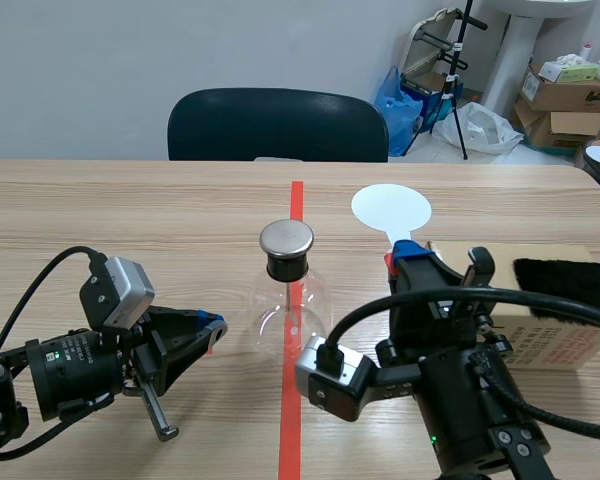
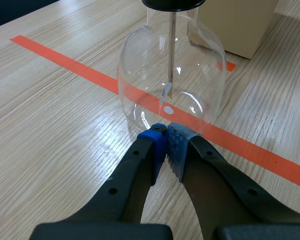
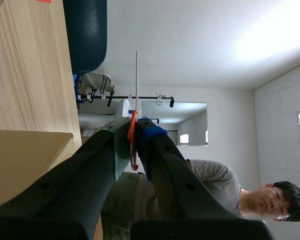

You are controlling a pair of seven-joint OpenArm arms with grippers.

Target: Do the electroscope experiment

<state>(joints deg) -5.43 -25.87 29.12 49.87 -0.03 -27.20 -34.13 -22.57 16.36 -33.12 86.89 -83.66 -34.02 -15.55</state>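
The glass flask [image 1: 290, 300] was set at the middle of the table [image 1: 130, 210], on the red tape line [image 1: 292, 440], with its metal cap [image 1: 286, 238] uppermost. Inside, a thin rod [image 2: 171, 45] was seen with a small foil leaf [image 2: 167, 92] at its end. The left claw [image 2: 166, 135] was pressed together on nothing, its tips just beside the flask's foot, at about 8 o'clock of the flask in the scene view. The right claw [image 1: 408, 258] was pinched on the red handle [image 3: 132, 135] of a white paddle [image 1: 391, 209], which was held level above the table at about 2 o'clock of the flask, apart from the cap. A cardboard box [image 1: 555, 345] topped with black fur [image 1: 565, 285] was placed at 3 o'clock.

The step in hand was judged to be bringing the paddle to the cap. This would best be done slowly, with the disc kept flat over the cap, only the handle gripped, the flask not knocked, and the leaf watched for any spreading.
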